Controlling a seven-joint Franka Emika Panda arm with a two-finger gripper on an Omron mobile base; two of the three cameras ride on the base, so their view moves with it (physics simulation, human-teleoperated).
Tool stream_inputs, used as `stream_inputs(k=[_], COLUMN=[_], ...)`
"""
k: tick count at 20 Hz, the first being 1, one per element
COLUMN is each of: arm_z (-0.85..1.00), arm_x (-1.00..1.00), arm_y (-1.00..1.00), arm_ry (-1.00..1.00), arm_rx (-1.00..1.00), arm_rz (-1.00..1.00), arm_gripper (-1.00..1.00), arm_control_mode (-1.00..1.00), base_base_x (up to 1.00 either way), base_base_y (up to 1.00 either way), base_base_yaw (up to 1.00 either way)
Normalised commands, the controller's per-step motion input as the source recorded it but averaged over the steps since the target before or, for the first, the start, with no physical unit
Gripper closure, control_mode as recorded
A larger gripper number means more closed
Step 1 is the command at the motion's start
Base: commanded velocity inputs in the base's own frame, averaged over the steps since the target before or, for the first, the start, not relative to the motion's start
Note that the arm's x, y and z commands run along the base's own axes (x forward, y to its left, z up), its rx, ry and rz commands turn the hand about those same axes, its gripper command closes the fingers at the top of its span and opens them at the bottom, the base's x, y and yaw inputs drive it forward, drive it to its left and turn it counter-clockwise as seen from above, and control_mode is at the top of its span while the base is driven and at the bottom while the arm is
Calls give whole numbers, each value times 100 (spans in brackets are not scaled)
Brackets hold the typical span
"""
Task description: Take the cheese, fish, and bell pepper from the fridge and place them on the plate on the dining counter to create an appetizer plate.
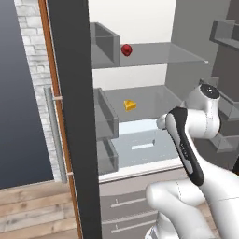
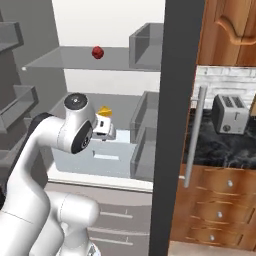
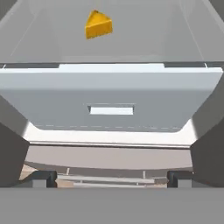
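arm: white elbow fills the bottom of both base views, forearm reaching into the open fridge
gripper: two dark finger tips sit wide apart at the bottom of the hand view, nothing between them, so spread and empty
drawer: pale drawer with a slot handle sits right in front of the gripper, below the shelf the cheese is on
cheese: yellow wedge on the middle shelf, behind and above the drawer front, a bit left of the gripper's centre line in the hand view. near, not touching
key relation: cheese lies ahead of and higher than the gripper, slightly to the left as the hand camera sees it. my guess is the hand has to rise over the drawer front and push deeper in before closing. wedge's pointy end looks up and away, hard to be sure
pepper: dark red lump alone on the top shelf, well above the cheese
fish: can't spot it
view differences: base views show the pepper and the shelf stack; right base view adds a toaster on the side counter past the door, and the wrist half covers the cheese there. hand view alone shows the finger spread and the line to the cheese
progress: looks like early days, cheese first, none of the three picked up yet
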Motion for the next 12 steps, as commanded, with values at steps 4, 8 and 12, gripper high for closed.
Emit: stream_inputs(k=[4,8,12], arm_z=[0,9,73], arm_x=[0,-5,-12], arm_y=[0,3,25], arm_ry=[0,-1,-9], arm_rx=[0,0,-4], arm_rz=[0,0,-4], arm_gripper=[-100,-100,-100], arm_control_mode=[100,-100,-100], base_base_x=[88,8,0], base_base_y=[22,0,0], base_base_yaw=[-1,0,0])
